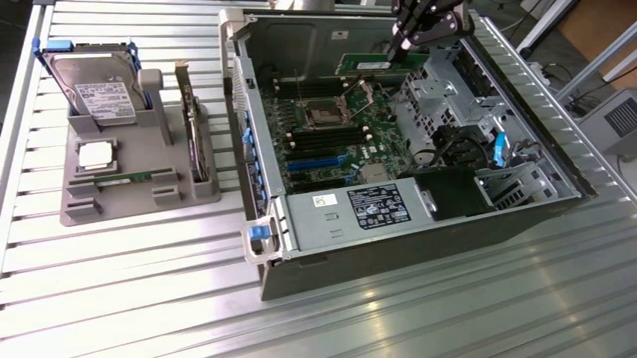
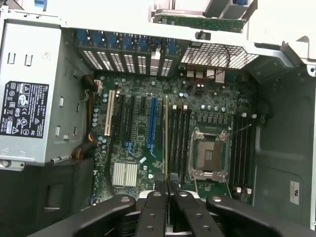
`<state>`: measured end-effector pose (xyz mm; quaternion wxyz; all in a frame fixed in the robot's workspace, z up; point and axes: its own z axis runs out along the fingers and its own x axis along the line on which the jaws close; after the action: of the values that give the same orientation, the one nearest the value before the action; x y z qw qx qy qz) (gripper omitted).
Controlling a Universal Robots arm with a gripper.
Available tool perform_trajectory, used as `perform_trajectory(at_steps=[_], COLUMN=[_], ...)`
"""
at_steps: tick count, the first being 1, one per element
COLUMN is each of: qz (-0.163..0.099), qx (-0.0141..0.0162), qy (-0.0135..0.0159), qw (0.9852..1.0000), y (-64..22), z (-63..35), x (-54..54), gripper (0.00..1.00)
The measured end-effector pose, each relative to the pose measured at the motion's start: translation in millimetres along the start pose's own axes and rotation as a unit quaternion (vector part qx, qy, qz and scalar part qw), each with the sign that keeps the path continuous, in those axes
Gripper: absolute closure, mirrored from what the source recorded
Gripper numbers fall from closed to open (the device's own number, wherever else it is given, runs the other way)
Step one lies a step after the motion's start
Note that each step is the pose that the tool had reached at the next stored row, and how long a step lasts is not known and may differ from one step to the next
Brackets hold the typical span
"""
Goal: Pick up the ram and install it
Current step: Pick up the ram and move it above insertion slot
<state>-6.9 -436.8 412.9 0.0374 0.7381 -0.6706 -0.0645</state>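
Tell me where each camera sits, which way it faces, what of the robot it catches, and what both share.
Exterior view: off the arm, raised, angled down at the table, holder and open case; the tool shows, gripping the ram.
Wrist view: on the wrist, facing down into the case at the motherboard; the tool's fingers show.
Shared: case, motherboard, tool, ram.

The exterior view looked down slantwise from high up, far enough back to take in the table point(image 1: 130, 298) and the whole open computer case point(image 1: 398, 257). The wrist view faced straight down, close over the motherboard point(image 2: 133, 148), which both views shared.
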Motion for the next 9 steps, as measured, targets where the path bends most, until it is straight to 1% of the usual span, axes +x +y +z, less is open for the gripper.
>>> perform_trajectory(at_steps=[6,9], qz=[-0.001,-0.001], qx=[-0.0001,-0.0001], qy=[0.0000,0.0000], qw=[1.0000,1.0000], y=[-10.7,-14.0], z=[-0.4,-0.5], x=[-0.9,-1.1], gripper=[0.88,0.88])
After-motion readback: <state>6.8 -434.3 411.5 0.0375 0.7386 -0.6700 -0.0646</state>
